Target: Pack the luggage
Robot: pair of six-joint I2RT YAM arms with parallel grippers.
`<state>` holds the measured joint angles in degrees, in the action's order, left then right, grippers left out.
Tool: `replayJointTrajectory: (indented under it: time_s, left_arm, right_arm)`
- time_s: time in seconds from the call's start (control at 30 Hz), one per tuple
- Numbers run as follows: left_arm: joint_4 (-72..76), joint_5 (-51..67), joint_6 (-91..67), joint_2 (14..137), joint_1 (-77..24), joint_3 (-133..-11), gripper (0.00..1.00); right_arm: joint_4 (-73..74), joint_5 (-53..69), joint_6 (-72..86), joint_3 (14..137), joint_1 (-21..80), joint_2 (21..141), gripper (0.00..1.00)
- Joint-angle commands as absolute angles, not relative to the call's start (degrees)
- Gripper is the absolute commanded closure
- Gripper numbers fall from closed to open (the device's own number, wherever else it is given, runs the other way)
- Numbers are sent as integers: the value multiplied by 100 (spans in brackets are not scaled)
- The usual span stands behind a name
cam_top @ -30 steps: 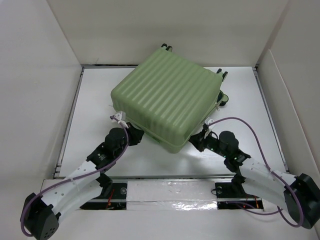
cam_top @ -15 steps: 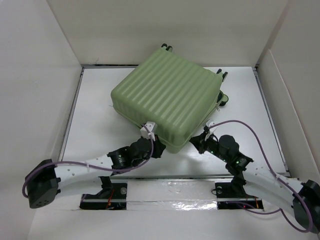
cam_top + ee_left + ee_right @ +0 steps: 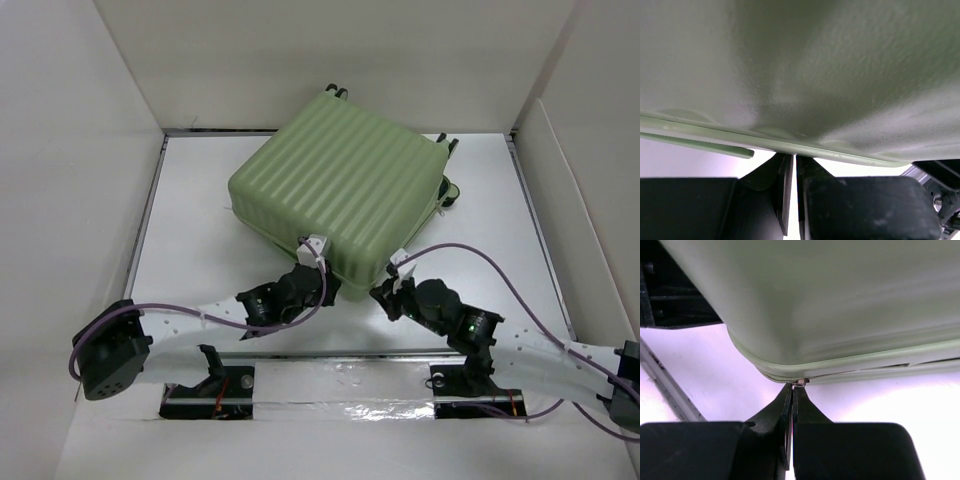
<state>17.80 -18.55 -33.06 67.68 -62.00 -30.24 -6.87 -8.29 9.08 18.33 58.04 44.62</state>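
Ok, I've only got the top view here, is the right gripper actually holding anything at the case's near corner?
Observer: In the right wrist view the right gripper is shut, its tips pinching a small metal tab on the seam of the case. It's probably a zip pull, but I can't be sure.
Operator: And the left one?
Observer: The left wrist view shows the left gripper shut too, tips just under the case's rim. I can't see anything between them.
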Motion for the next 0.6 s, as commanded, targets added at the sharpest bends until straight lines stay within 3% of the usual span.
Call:
replayJointTrajectory:
  time_s: [0.0,0.3,0.43,0.57]
  left_arm:
    - [2830,-1908,-3146,7065,-5977,-3673,96]
    - [3032,-1424,-3252,7523,-5977,-3999,96]
    - [2821,-1486,-3103,7489,-5977,-4210,97]
    - [2822,-1301,-3146,7480,-5977,-4175,94]
  right_arm:
    - [-26,-746,1431,2188,6529,4473,100]
    - [-1957,-1773,2128,2986,7865,6010,100]
    - [-1196,-3082,2241,3786,8718,6696,100]
    - [-1799,-3804,2303,3709,8719,7048,100]
